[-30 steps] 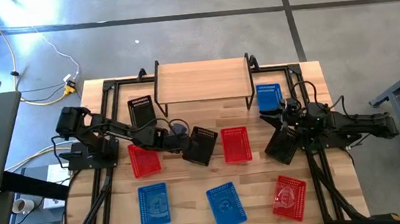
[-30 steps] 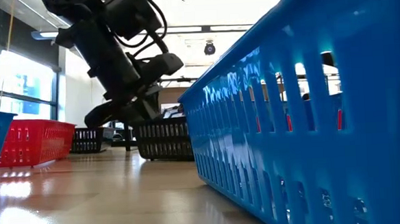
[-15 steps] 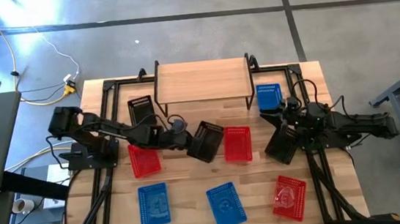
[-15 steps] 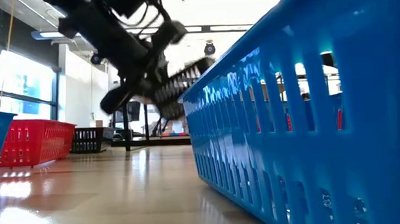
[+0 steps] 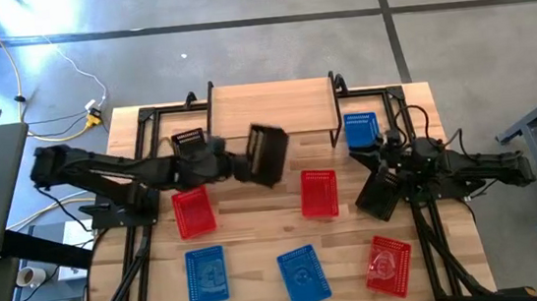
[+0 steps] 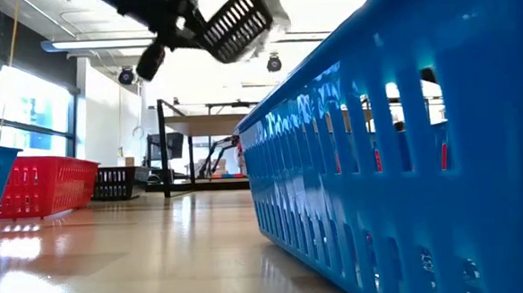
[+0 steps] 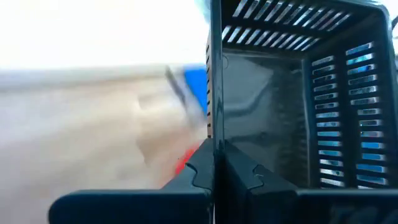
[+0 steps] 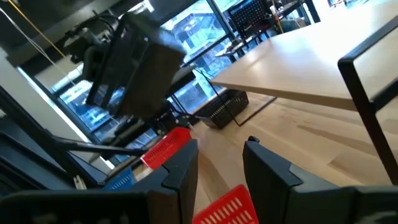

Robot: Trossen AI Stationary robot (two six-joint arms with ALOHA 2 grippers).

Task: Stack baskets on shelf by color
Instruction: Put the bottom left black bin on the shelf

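The left hand (image 5: 238, 163) pinches one wall of a black basket (image 5: 267, 155) and holds it in the air, tilted, just in front of the shelf (image 5: 270, 108). The right hand (image 8: 219, 163) sits at the bench's (image 5: 258, 250) right side with its fingers spread and nothing between them. A second black basket (image 5: 188, 145) lies by the shelf's left legs, a third (image 5: 378, 196) beside the right arm. Red and blue baskets lie scattered over the bench.
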